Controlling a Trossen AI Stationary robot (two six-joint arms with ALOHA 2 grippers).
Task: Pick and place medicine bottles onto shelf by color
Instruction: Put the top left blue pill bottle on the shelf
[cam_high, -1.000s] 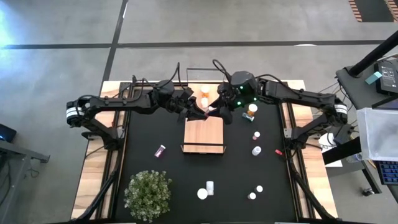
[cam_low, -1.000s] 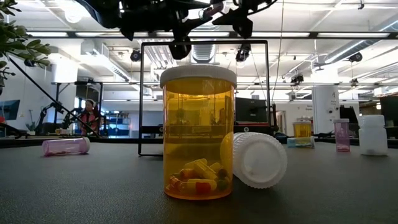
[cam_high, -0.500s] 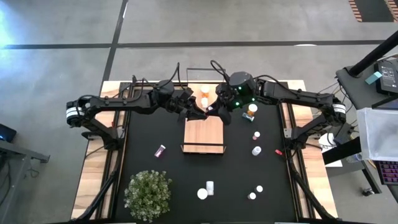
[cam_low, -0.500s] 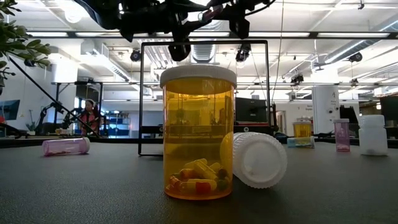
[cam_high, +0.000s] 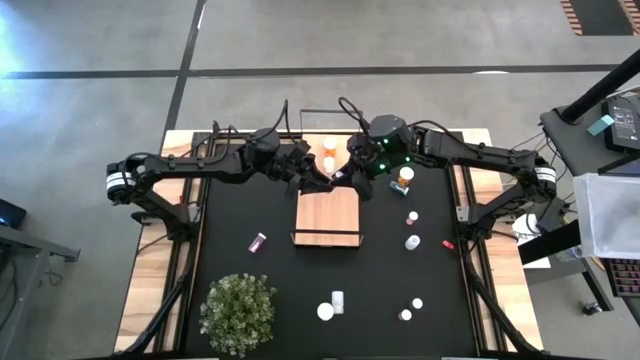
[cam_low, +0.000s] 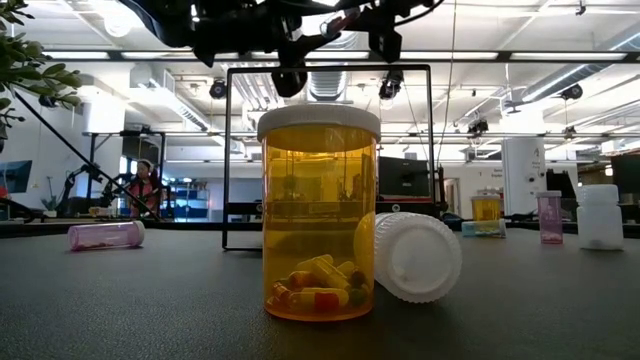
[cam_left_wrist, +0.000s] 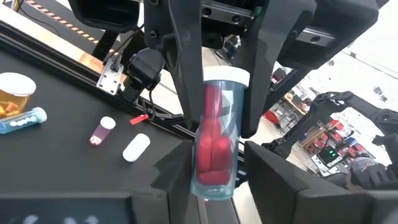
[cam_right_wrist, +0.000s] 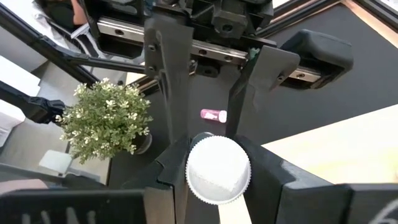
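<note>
Near edge: I count 4 bottles (cam_high: 325, 311). Mid mat: 3 bottles, 1 shelf (cam_high: 327, 218). Far side: 3 amber-ish.

Handover above shelf's middle. R gripper (cam_high: 350, 178) pinches red-pill bottle (cam_left_wrist: 214, 143) by cap end. L gripper (cam_high: 322, 182) flanks its base; can't tell if gripping. Next, I reckon: L clears off, R sets it on shelf.

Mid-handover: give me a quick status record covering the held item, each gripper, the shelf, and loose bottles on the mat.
Held item: clear white-capped bottle of red pills, in the air between both grippers
Right gripper: shut on the bottle's cap end
Left gripper: at the bottle's base end, grip unclear
Shelf: light-wood board with black frame, on the black mat beneath the meeting point
Loose bottles: pink bottle lying left of the shelf; tall orange bottle upright at the near edge
</note>
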